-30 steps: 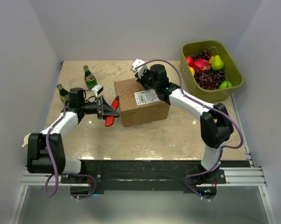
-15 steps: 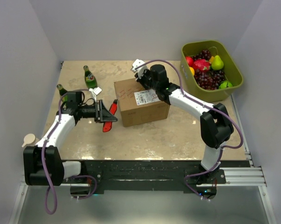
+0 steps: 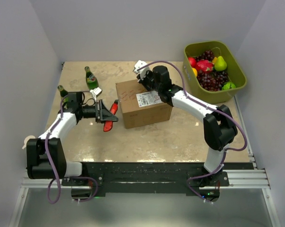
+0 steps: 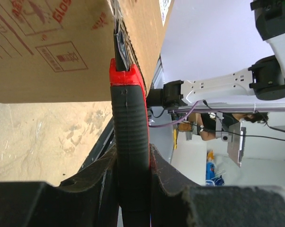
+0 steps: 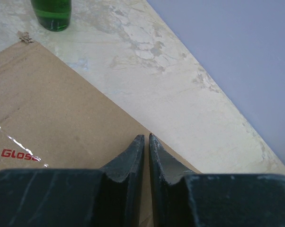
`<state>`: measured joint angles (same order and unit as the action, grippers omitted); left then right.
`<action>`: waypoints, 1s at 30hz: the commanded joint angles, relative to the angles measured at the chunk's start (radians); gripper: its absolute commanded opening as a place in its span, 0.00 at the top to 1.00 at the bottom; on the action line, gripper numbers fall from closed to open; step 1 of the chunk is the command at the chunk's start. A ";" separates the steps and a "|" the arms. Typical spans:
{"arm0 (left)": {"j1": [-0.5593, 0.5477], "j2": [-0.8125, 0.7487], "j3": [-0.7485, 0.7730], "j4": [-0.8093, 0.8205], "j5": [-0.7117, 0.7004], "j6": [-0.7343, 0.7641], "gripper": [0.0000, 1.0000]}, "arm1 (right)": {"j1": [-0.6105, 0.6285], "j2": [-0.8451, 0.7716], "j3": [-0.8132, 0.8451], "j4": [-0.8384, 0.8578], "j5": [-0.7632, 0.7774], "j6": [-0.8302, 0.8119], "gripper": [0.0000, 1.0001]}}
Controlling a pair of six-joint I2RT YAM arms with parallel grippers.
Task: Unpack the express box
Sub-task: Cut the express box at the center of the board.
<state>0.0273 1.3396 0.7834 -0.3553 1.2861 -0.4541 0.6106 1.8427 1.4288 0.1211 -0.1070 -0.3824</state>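
Compared with one second ago, the left gripper [image 3: 107, 115] has drawn back slightly toward 9 o'clock, taking the utility knife [image 4: 129, 123] with it. The right arm and the express box [image 3: 143, 104] are unchanged.

The express box sits near the centre of the table [image 3: 180, 137], label side up. The left gripper stands at the box's 9 o'clock, clamped on the knife's black and red handle. The dark blade lies against the box's left face near the top edge.

The right gripper [image 5: 146, 139] rests on the box top at its 12 o'clock edge. Its fingers are nearly together with a thin slit, and nothing is between them.

Two green bottles [image 3: 91, 79] stand at 10 o'clock. The fruit tub [image 3: 237, 87] sits at 2 o'clock.
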 commanded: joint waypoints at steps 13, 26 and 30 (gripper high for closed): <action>0.028 0.187 0.214 -0.019 0.056 0.032 1.00 | 0.025 0.029 -0.067 -0.173 -0.062 0.019 0.83; 0.046 0.190 0.165 0.024 0.062 -0.017 1.00 | 0.025 0.035 -0.067 -0.170 -0.057 0.017 0.83; 0.045 0.207 0.183 0.021 0.071 -0.008 1.00 | 0.026 0.043 -0.061 -0.172 -0.056 0.016 0.83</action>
<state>0.0662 1.5410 0.9508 -0.3565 1.3067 -0.4530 0.6106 1.8389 1.4143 0.1413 -0.1066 -0.3832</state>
